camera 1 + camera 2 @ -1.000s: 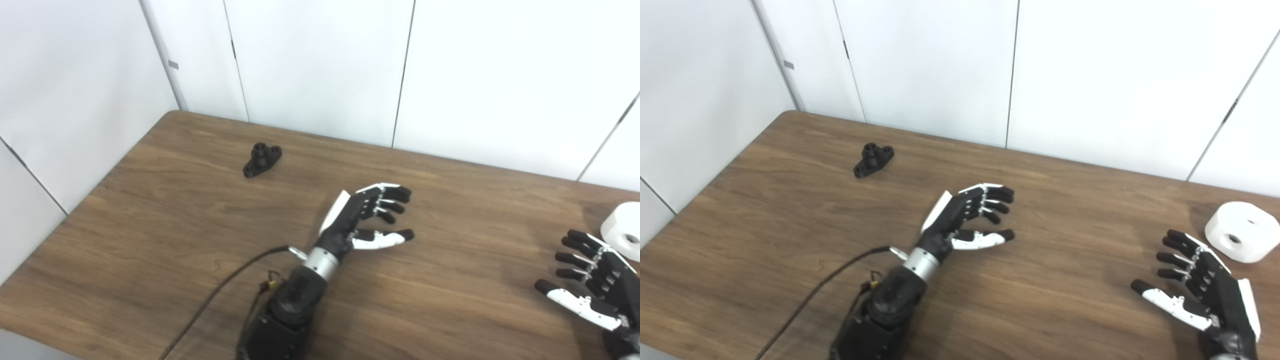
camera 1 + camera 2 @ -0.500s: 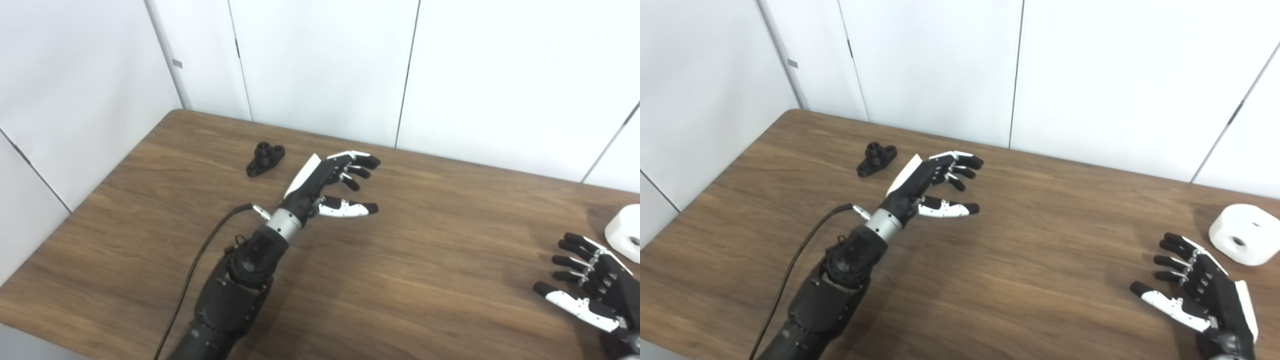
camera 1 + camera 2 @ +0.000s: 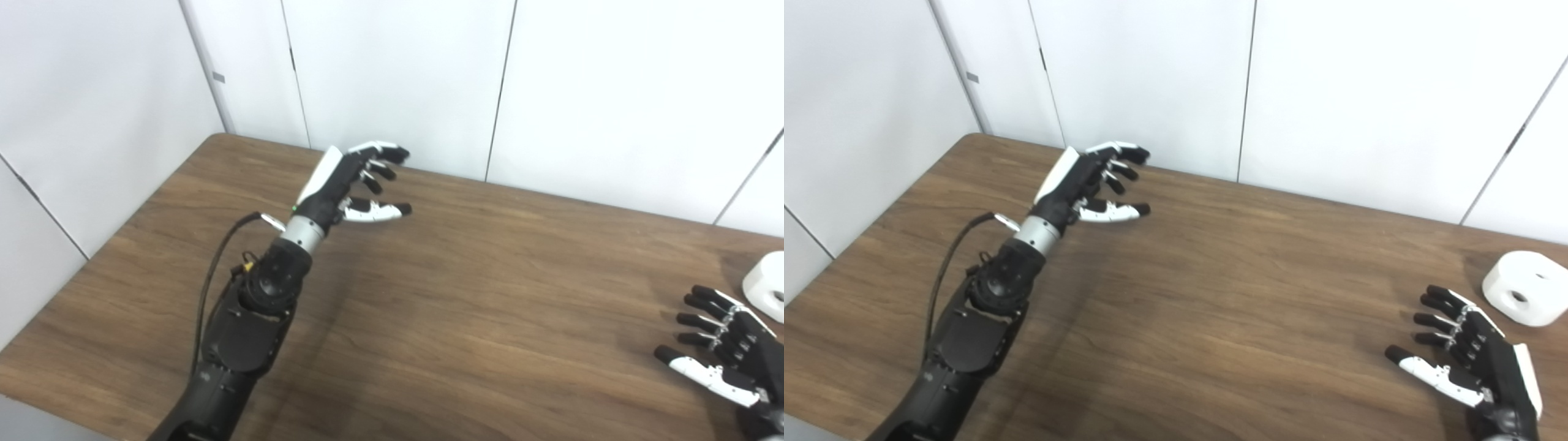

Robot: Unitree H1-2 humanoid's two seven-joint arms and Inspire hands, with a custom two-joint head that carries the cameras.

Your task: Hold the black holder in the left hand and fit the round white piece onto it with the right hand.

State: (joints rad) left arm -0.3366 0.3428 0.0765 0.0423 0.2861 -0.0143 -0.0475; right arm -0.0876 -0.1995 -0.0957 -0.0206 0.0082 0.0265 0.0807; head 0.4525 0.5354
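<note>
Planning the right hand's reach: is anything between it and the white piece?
Nothing visible. The open right hand lies just short of the white piece, apart from it, with only bare table between them.

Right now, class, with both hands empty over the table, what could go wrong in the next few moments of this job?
1. The left hand hangs open and blocks both cameras' sight of the spot it is reaching over, so closing there would likely be a blind grab that could miss.
2. The round white piece sits near the table's right end; a clumsy nudge from the open right hand might push it off.
</note>
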